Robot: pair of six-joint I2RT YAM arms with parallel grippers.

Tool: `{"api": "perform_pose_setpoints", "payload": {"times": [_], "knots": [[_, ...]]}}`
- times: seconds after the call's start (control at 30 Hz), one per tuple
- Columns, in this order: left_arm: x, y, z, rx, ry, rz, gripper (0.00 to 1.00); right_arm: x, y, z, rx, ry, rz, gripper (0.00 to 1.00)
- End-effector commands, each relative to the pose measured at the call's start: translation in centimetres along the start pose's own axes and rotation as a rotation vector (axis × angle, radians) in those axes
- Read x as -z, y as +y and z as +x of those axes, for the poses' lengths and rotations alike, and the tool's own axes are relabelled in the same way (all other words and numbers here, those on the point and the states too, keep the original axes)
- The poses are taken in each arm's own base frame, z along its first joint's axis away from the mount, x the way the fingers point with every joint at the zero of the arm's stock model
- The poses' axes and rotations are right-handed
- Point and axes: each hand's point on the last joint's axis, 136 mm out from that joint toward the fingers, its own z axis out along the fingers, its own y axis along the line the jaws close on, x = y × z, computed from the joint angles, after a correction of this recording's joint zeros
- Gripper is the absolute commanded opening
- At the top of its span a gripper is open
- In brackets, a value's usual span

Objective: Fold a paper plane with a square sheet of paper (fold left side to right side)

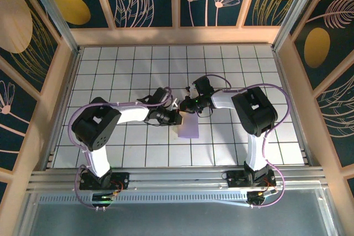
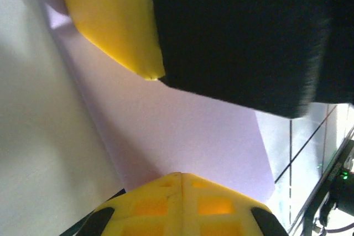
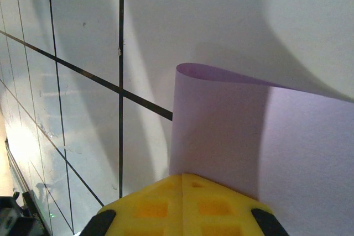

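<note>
Lavender paper [image 1: 189,126] lies just nearer than the grid's [image 1: 249,136] middle, with one edge curled up off the tiles. At the grid's centre, over the paper's far end, the left gripper [image 1: 178,116] and right gripper [image 1: 187,103] are both clenched, their tips against the paper. I cannot tell whether either pinches it.
</note>
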Motion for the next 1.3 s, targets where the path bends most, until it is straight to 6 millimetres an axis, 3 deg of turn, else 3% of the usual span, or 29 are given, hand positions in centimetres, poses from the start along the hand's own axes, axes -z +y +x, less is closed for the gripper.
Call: {"api": "perform_pose_setpoints", "payload": {"times": [0.0,0.5,0.73,0.97,1.27], "knots": [[-0.9,0.5,0.2,0.024,0.014,-0.002,0.00,-0.4,-4.3,0.8,-0.056,0.006,0.147,0.00],[-2.0,2.0,1.3,0.074,0.021,-0.076,0.00,0.6,-2.1,-0.7,-0.025,-0.037,0.079,0.00],[-2.4,2.3,1.8,0.073,0.036,-0.089,0.00,3.0,0.1,-3.0,0.004,-0.113,0.046,0.00],[-2.7,2.5,1.9,0.072,0.041,-0.090,0.00,5.4,0.8,-4.1,0.020,-0.168,0.049,0.00],[-2.7,2.7,2.1,0.076,0.045,-0.096,0.00,3.3,1.8,-2.7,0.008,-0.108,-0.039,0.00]]}}
